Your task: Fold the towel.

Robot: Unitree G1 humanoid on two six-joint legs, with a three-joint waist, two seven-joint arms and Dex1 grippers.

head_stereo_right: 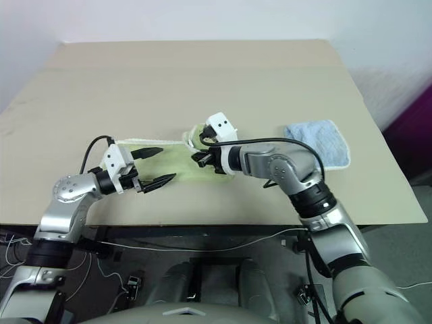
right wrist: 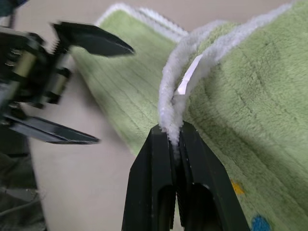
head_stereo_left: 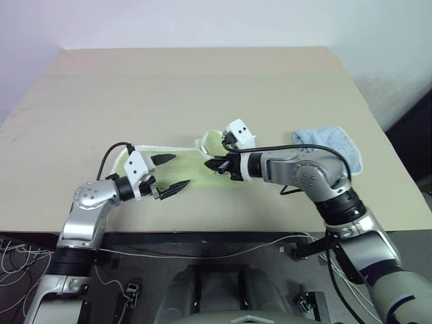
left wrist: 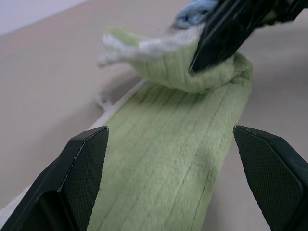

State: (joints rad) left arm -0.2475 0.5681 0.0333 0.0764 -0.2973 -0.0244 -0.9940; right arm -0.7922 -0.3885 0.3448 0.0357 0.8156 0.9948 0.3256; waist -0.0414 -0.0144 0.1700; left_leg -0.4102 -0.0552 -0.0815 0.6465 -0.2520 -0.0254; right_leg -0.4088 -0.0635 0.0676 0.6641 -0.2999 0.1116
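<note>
The light green towel [head_stereo_left: 196, 164] lies in a narrow strip near the table's front edge, its right end lifted and curled back over itself. My right gripper [head_stereo_left: 215, 164] is shut on the towel's white stitched edge [right wrist: 169, 115], next to the white loop tag [right wrist: 188, 74], and holds that end above the flat part. My left gripper [head_stereo_left: 180, 170] hovers open over the strip's left part, pointing toward the right gripper. Its two fingers [left wrist: 86, 159] stand wide on either side of the strip with nothing between them.
A smaller light blue cloth [head_stereo_left: 331, 145] lies folded at the right side of the tan table [head_stereo_left: 202, 88]. The table's front edge runs just below both arms, with cables hanging under it.
</note>
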